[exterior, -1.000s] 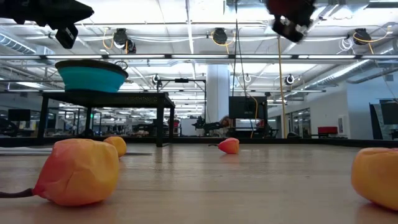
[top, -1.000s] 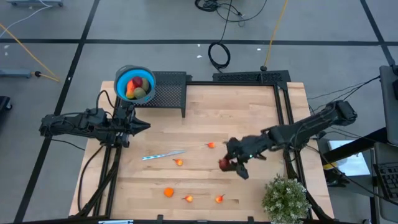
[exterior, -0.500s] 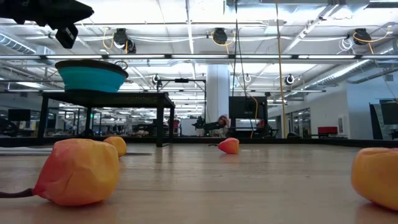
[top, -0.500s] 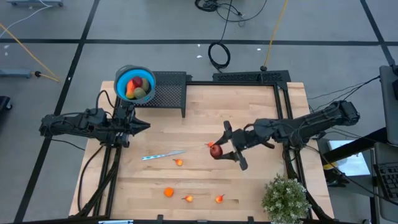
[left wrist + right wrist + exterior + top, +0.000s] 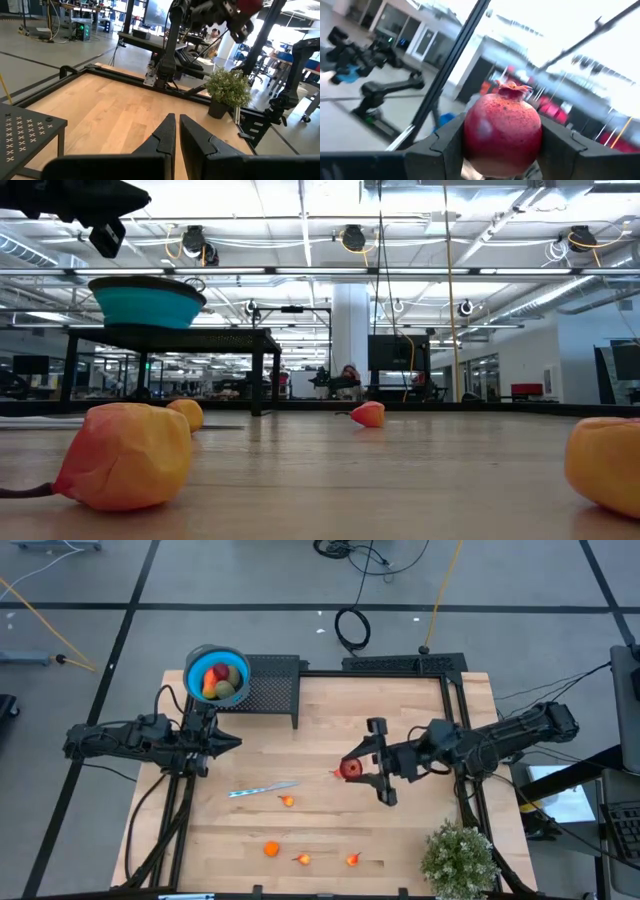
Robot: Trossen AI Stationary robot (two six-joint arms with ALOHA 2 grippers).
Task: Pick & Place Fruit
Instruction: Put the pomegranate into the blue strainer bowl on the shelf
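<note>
My right gripper (image 5: pixel 352 769) is shut on a dark red round fruit with a small crown (image 5: pixel 502 127), high over the table's middle and above the low view's top edge. Small orange fruits lie on the wood (image 5: pixel 288 801) (image 5: pixel 271 849) (image 5: pixel 303 859) (image 5: pixel 352 860); two loom large in the low view (image 5: pixel 130 455) (image 5: pixel 605 460). The round blue bowl (image 5: pixel 216 675) sits on a black mesh stand and holds red, orange and green-brown pieces. My left gripper (image 5: pixel 232 743) waits shut at the table's left side, near the stand. My right gripper pinches the red fruit between its two fingers (image 5: pixel 447 145), one on each of its round sides (image 5: pixel 470 135). The fingers come roughly level from the table's right. The fruit is lifted clear of the table, its crown (image 5: pixel 512 89) near the middle of the wrist view.
A slim silver knife (image 5: pixel 262 789) lies left of centre. A potted plant (image 5: pixel 458 858) stands at the near right corner. The black mesh stand (image 5: pixel 270 685) takes up the far left corner. Bare wood lies between the scattered fruits.
My right gripper, shut on the red fruit throughout, has risen out of the low view. It has moved toward the table's far edge and a little left, turning as it went. The fruit is carried with it. The left arm has kept still.
</note>
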